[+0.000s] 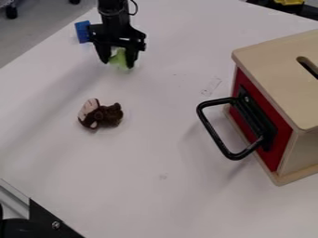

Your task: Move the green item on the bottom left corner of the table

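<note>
Gripper (117, 62) of mine, the black two-finger one, hangs over the upper left part of the white table (168, 148), and the light green item (120, 56) is right in between its two sides. Honestly can't tell if I'm actually clamped on it or just around it. Small blue block (82, 31) is just left of me in the camera view. Nearer the camera there's a dark brown plush toy with pinkish patches (107, 116), and well off to the right a pale wooden box with a red front (273, 88) and a black looped handle (214, 132).
</note>
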### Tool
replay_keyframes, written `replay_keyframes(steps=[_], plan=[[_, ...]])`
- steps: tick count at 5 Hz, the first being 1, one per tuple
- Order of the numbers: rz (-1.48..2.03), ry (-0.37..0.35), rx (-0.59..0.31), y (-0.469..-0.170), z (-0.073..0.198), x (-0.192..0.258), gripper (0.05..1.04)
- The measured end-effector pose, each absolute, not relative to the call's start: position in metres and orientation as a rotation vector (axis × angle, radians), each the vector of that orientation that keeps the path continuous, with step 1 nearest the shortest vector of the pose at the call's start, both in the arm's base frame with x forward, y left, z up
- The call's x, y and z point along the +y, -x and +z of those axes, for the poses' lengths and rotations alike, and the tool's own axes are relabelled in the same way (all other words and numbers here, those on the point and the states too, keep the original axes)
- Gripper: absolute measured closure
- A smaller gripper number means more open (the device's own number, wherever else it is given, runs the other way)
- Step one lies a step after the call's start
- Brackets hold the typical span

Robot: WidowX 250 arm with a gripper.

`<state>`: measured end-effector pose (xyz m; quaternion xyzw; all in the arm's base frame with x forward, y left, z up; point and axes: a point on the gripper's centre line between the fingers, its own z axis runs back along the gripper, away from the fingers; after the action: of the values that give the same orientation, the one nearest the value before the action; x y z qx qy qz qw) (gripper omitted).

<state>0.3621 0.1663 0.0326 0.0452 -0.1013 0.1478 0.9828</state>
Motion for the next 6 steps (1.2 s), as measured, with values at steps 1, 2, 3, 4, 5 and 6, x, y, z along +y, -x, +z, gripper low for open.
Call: replay_keyframes(steps=[1,2,3,4,5,6], plan=[[0.292,-0.093,-0.242,-0.354,0.052,0.169,0.337],[0.338,-0.106,-0.255,-0.327,0.066,0.187,0.337],[0.372,-0.112,-0.258,-0.293,0.075,0.203,0.337],[0.405,-0.123,-0.256,-0.256,0.078,0.221,0.337],[0.448,-0.109,-0.232,-0.214,0.071,0.235,0.337],[0.506,-0.113,-0.213,-0.184,0.064,0.236,0.337]])
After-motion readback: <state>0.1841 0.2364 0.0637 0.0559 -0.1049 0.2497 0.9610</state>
